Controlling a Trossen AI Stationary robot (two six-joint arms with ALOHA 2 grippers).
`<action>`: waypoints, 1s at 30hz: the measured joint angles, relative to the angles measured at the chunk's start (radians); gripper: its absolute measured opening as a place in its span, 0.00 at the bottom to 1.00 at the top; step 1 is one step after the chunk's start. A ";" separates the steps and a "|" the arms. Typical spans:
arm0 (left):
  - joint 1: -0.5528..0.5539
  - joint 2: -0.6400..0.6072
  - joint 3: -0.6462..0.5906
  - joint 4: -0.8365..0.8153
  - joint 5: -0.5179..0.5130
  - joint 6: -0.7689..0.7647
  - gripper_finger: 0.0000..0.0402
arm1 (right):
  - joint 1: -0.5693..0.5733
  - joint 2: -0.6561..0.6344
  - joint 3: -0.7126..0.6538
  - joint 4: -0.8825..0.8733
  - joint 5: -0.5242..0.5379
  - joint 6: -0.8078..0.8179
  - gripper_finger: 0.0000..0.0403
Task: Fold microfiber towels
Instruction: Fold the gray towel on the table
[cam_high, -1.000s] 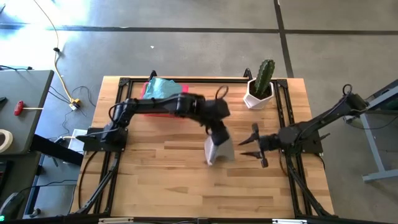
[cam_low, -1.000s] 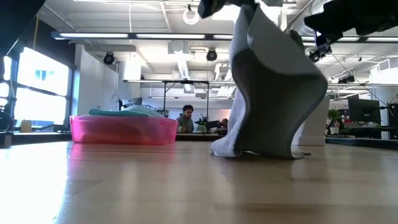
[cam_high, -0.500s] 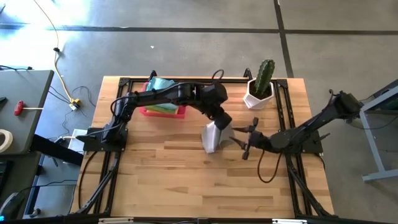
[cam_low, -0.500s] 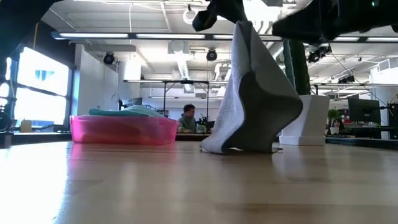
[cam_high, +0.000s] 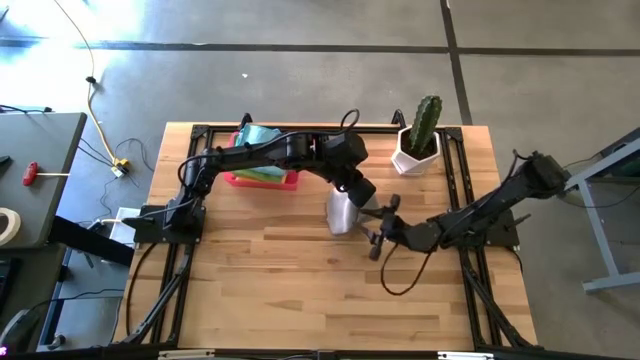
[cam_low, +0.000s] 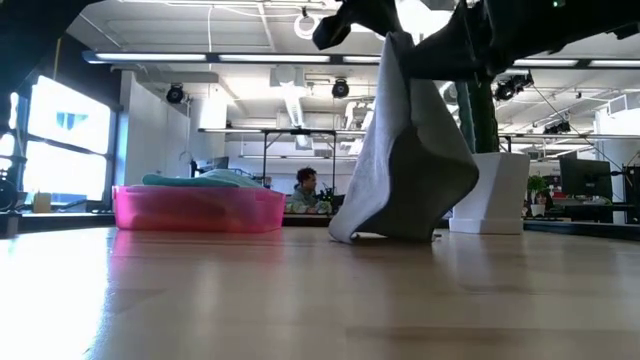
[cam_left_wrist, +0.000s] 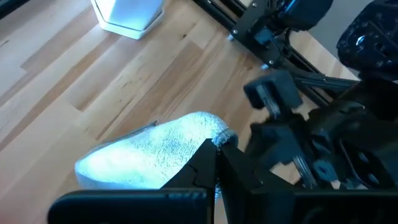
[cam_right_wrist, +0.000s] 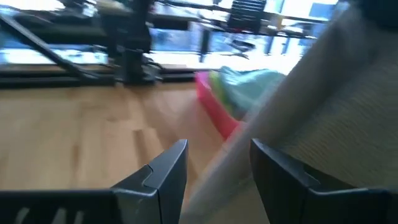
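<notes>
I held the grey square microfiber towel (cam_high: 341, 212) pinched by its top edge in the left gripper (cam_left_wrist: 216, 163), jaws fully closed on the cloth; it hung straight below that claw, its lower hem resting on the pale wooden table (cam_high: 260, 290); the right gripper (cam_high: 381, 226), jaws partly open and holding nothing, stood just beside the hanging cloth. A second before, that right claw had waited well apart from the towel; it had since swung in across the boards until the fabric filled the space ahead of its dark fingers (cam_right_wrist: 163, 173); the left claw had meanwhile drawn the towel back toward the white-potted green cactus (cam_high: 419, 137). I judged this the reach for a second corner, so the cloth could be spread flat before any fold; no fold was yet made. Behind the left claw, the pink rectangular plastic tray (cam_low: 195, 209) kept the remaining coloured towels (cam_high: 262, 140) heaped inside it; a person (cam_low: 303, 190) sat in the room beyond the table.
</notes>
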 joint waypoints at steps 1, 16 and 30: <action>0.000 0.000 0.000 0.000 0.000 0.004 0.00 | 0.008 0.000 0.005 -0.023 0.039 0.005 0.41; 0.008 0.000 -0.001 0.007 0.000 0.011 0.00 | 0.112 -0.002 0.008 -0.143 0.290 0.243 0.42; 0.008 0.000 -0.001 0.014 0.000 0.011 0.01 | 0.043 0.006 0.008 -0.287 0.140 0.604 0.56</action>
